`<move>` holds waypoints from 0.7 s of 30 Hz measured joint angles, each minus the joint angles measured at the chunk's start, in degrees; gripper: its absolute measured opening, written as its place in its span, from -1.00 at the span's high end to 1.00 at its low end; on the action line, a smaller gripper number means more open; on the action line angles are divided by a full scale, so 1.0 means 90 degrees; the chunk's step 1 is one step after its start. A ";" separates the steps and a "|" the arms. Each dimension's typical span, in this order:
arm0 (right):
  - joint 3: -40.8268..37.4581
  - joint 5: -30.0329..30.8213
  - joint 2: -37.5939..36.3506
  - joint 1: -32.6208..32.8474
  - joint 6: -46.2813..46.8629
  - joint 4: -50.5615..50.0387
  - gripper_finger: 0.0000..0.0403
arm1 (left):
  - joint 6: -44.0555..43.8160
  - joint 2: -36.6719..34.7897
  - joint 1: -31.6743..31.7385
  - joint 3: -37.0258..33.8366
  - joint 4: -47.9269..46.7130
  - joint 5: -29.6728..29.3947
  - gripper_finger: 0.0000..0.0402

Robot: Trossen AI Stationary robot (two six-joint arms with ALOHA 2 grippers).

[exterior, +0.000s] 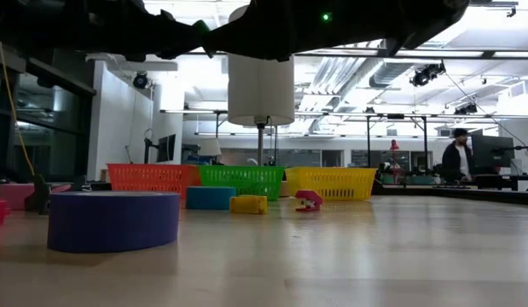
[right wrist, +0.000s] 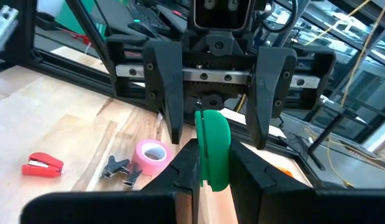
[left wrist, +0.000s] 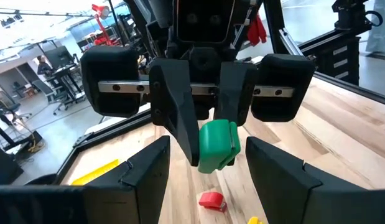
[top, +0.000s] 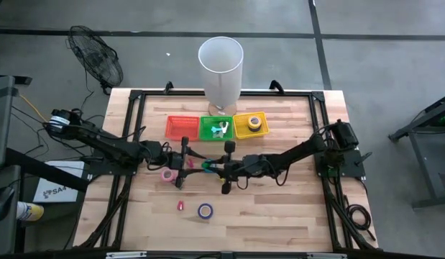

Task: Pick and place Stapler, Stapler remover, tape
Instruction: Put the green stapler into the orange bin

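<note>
The right pincer (right wrist: 212, 163) is clamping the green stapler (right wrist: 212, 149); the left pincer (left wrist: 204, 167), standing apart, is facing it. Next: hand it to the left pincer.

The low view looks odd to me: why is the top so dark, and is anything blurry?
Low view: the arms overhead are backlit silhouettes against bright ceiling lights; the near purple tape roll looms large and soft-edged. Right wrist view: the right pincer, shut on a green stapler, looks blurred up close.
</note>
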 joint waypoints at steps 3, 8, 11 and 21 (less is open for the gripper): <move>0.0000 -0.0089 0.0000 -0.0081 0.0063 0.0000 0.76 | 0.0000 0.0000 0.0000 0.0000 0.0004 0.0000 -0.03; 0.0000 -0.0173 -0.0002 -0.0159 0.0175 0.0002 0.76 | 0.0002 0.0000 0.0000 0.0000 0.0007 -0.0008 -0.03; 0.0000 -0.0180 -0.0002 -0.0154 0.0175 0.0002 0.76 | 0.0023 0.0000 0.0000 0.0000 0.0054 0.0000 -0.02; 0.0000 -0.0203 -0.0002 -0.0154 0.0244 -0.0007 0.76 | 0.0020 0.0061 0.0000 0.0000 0.0158 0.0000 0.31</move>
